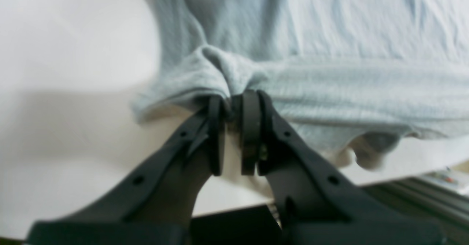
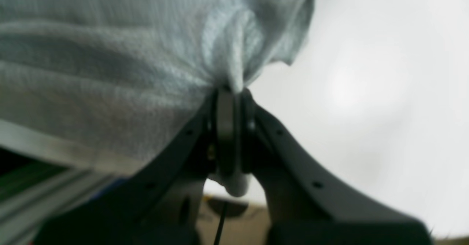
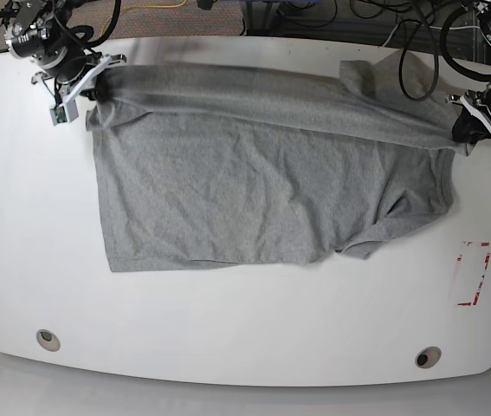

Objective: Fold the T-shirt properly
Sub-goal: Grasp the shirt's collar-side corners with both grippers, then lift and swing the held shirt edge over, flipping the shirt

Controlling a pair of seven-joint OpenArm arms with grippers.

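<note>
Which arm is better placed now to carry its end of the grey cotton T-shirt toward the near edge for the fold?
Probably neither alone: the left gripper and the right gripper each pinch a far corner of the grey cotton T-shirt, stretched between them, so both should move together.

Left tool (image 1: 234, 102) pinched on T-shirt (image 3: 245, 173) edge; right tool (image 2: 232, 91) clamped on opposite corner; arms spread wide.

No legible text, label, brand or number on the T-shirt (image 3: 254, 165) or table (image 3: 228, 329).
</note>
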